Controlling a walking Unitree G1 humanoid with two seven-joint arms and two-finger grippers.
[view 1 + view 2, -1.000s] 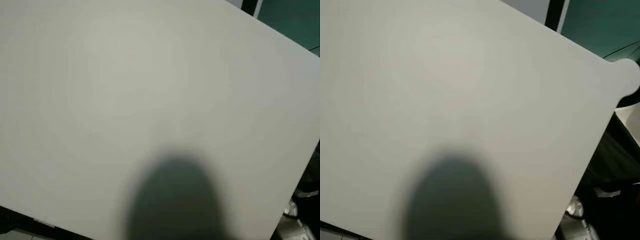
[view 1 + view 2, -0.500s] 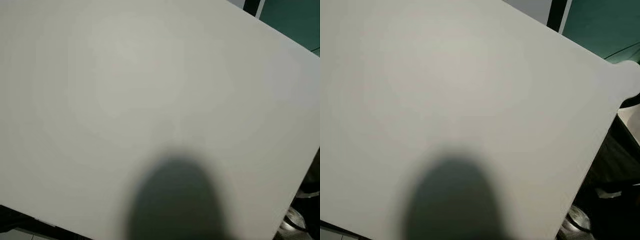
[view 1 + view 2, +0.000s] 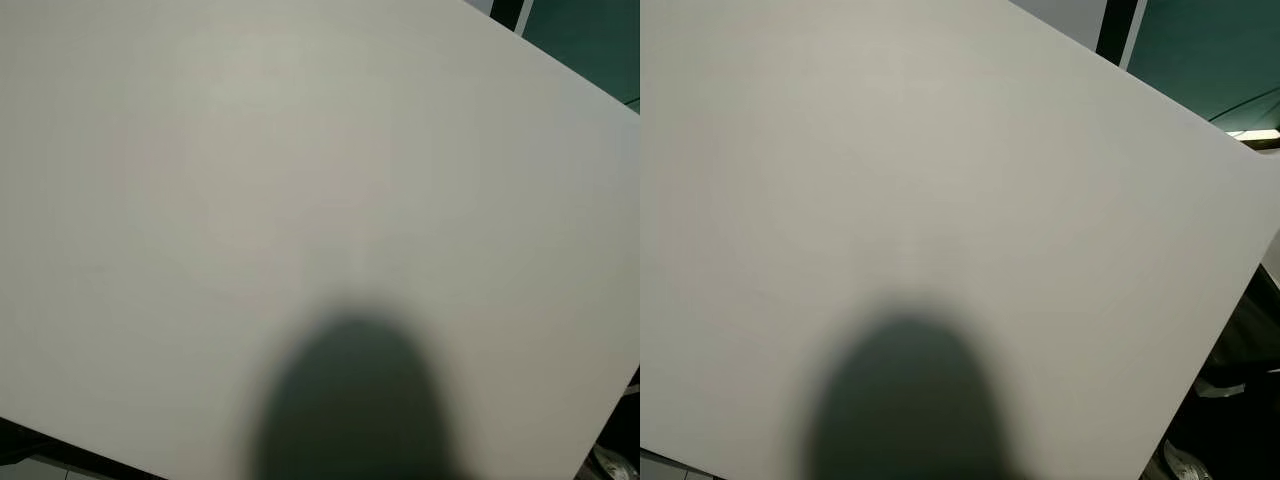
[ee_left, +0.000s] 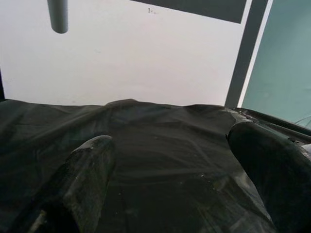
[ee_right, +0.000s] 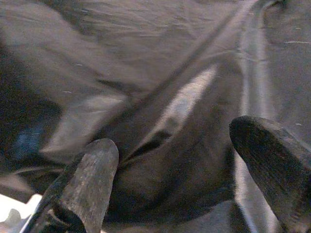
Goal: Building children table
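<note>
One white panel [image 3: 940, 180] across both eye views, right edge slanting.

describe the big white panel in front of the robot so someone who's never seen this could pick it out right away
Looking forward and down from the robot's head, nearly everything you see is one big flat white board, tilted so its straight right edge slants down across a green wall and black sheeting. It is plain and unmarked apart from a dark rounded shadow near its lower edge, the largest pale, smooth surface among dark surroundings.
</note>
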